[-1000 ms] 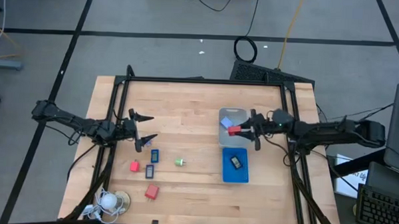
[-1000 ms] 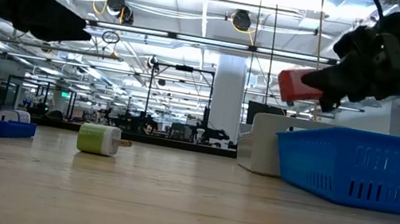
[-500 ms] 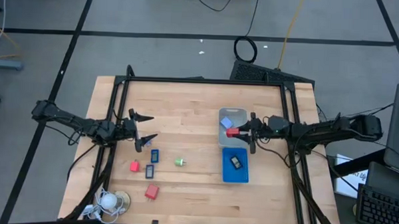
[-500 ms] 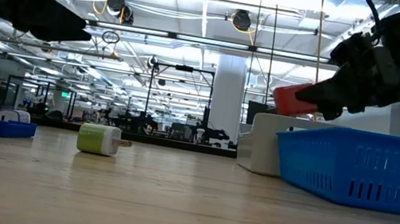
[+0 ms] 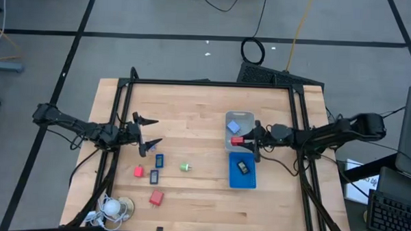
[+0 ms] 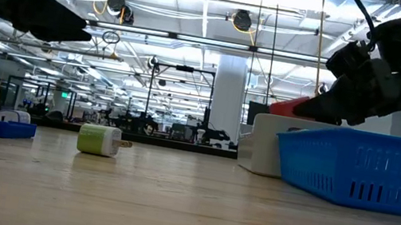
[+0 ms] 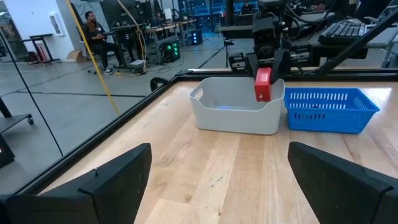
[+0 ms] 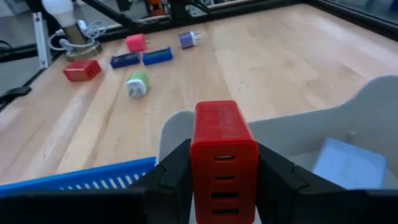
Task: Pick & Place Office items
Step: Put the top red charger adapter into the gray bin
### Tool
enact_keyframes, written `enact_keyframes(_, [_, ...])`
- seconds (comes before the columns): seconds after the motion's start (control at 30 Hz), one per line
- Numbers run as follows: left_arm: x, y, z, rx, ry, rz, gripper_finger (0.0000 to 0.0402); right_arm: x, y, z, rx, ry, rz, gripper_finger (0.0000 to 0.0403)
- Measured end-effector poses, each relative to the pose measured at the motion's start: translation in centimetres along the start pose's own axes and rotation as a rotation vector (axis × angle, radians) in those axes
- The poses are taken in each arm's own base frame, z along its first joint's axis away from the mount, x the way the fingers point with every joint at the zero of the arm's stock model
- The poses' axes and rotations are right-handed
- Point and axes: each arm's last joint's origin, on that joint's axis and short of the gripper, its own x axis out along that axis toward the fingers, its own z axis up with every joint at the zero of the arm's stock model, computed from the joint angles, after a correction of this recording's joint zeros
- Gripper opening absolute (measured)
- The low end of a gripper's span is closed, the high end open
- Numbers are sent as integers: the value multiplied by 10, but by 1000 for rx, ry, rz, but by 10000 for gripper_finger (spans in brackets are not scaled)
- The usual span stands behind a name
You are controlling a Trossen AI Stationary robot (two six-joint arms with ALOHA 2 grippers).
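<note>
My right gripper [image 5: 244, 139] is shut on a red block [image 5: 237, 140] and holds it just above the near left part of the grey tray [image 5: 227, 117], which holds a light-blue cube [image 5: 234, 126]. The blue tray [image 5: 233, 181] beside it contains a dark piece [image 5: 243, 166]. Two red blocks [image 5: 138, 171] [image 5: 156, 197], two dark blue pieces [image 5: 159, 160] [image 5: 154, 176] and a green bit [image 5: 184, 167] lie on the table's left half. My left gripper [image 5: 149, 132] hovers open above the table near them, with nothing between its fingers. My right gripper pinches the red block's two side faces [image 8: 202, 163] between its two fingers [image 8: 174, 177]. The fingers come nearly level from the table's right, slanting slightly down. The block [image 6: 292, 105] is lifted clear, sticking out past the fingertips over the grey tray's rim [image 8: 180, 124].
A white round coiled-cord thing [image 5: 112, 207] sits at the table's near left corner. A black frame [image 5: 206, 83] borders the table's far side. A bare stretch of wood lies between the loose items and the trays.
My right gripper has moved toward the table's left edge and down, tipping a little, still shut on the red block. The block has sunk from well above the grey tray to just over its rim.
</note>
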Motion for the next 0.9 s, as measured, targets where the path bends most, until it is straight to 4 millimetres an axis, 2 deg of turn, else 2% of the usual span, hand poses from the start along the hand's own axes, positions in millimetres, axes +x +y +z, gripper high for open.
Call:
enact_keyframes(0.4, [0, 0, 0, 0, 0, 0, 361, 4, -1, -4, -7, 13, -1, 117])
enact_keyframes(0.63, [0, 0, 0, 0, -1, 0, 361, 6, -1, -6, -6, 20, -2, 132])
enact_keyframes(0.9, [0, 0, 0, 0, -1, -1, 361, 6, -1, -6, -6, 21, -2, 129])
